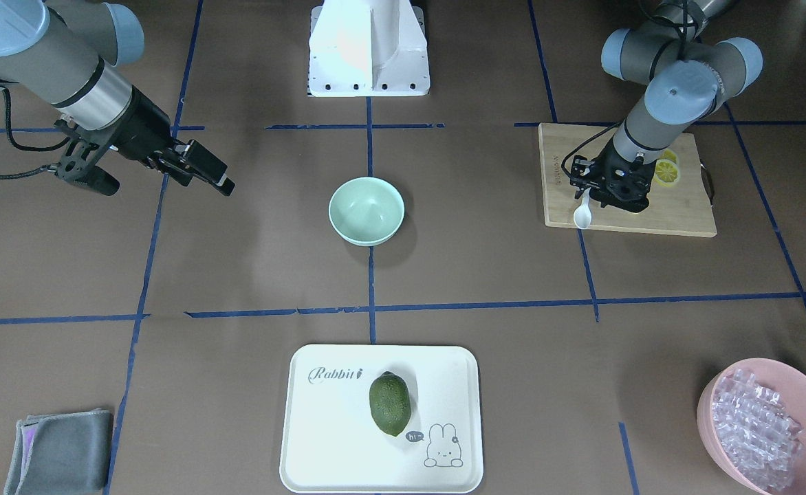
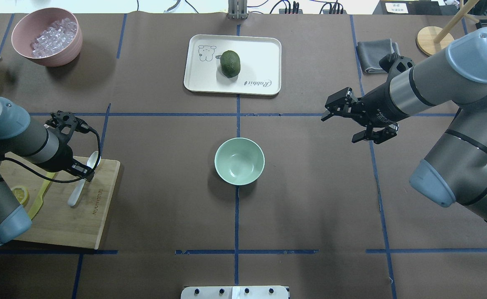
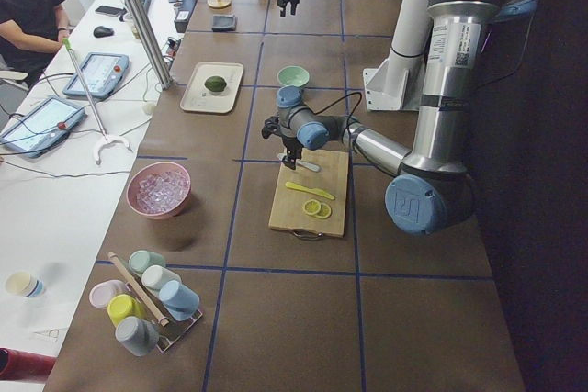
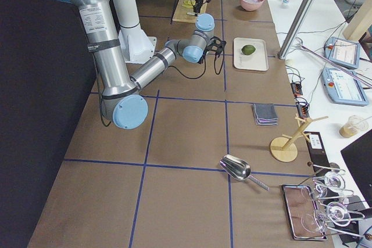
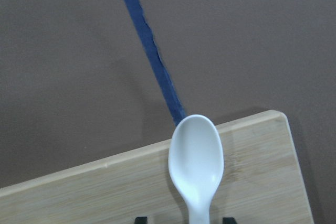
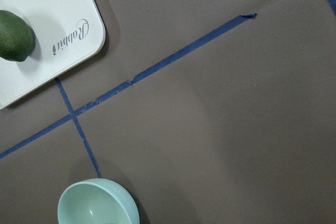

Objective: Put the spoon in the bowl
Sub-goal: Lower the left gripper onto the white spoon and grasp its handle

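The white spoon point(image 2: 77, 193) lies on the wooden cutting board point(image 2: 69, 224) at the left, its scoop point(image 5: 196, 153) at the board's far edge. My left gripper point(image 5: 184, 219) is low over the spoon and open, a fingertip on each side of the handle with gaps showing. It also shows in the front view point(image 1: 613, 192), with the spoon's scoop point(image 1: 582, 216) sticking out from it. The mint-green bowl point(image 2: 239, 161) stands empty at the table's middle, well apart from the spoon. My right gripper point(image 2: 343, 124) hovers open and empty to the right of the bowl.
A yellow knife point(image 2: 40, 195) and a lemon slice point(image 2: 20, 194) lie on the board beside the spoon. A white tray point(image 2: 264, 50) with a green fruit point(image 2: 230, 63) sits beyond the bowl. A pink bowl of clear cubes point(image 2: 46, 37) is far left, a grey cloth point(image 2: 374, 54) far right.
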Controlling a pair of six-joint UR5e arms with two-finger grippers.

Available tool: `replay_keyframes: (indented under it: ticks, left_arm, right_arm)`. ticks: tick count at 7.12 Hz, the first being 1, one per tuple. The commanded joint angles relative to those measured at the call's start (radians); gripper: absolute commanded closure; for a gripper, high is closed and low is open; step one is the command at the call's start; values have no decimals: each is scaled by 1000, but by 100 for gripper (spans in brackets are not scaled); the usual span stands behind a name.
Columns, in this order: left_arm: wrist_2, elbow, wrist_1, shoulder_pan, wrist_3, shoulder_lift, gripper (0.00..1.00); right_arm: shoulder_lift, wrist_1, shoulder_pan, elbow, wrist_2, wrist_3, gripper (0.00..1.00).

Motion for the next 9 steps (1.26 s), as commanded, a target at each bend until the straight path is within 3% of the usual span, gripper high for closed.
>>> replay_keyframes:
  ticks: [1,2,3,4,7,8,9]
  left_arm:
    - [2,0,0,13,-2,-2,49]
    - [2,0,2,13,-2,-2,59]
    - [0,-2,2,13,-4,0,88]
    - [-4,-3,2,13,-2,0,100]
    - [-12,-44,10,11,-4,-17,100]
    - [-13,-69,55,10,-8,-77,100]
    - [-15,-103,229,11,-8,-199,100]
  right_arm:
    - [0,1,-1,-1,-1,0,1]
    - [2,1,-1,-1,-1,0,1]
    - [3,1,-3,-1,-1,-3,1]
    - [3,1,-1,1,-1,-3,1]
    - [-1,1,-1,1,-1,-3,1]
    - [-7,1,4,16,1,-3,1]
    - [-44,1,25,31,2,-3,1]
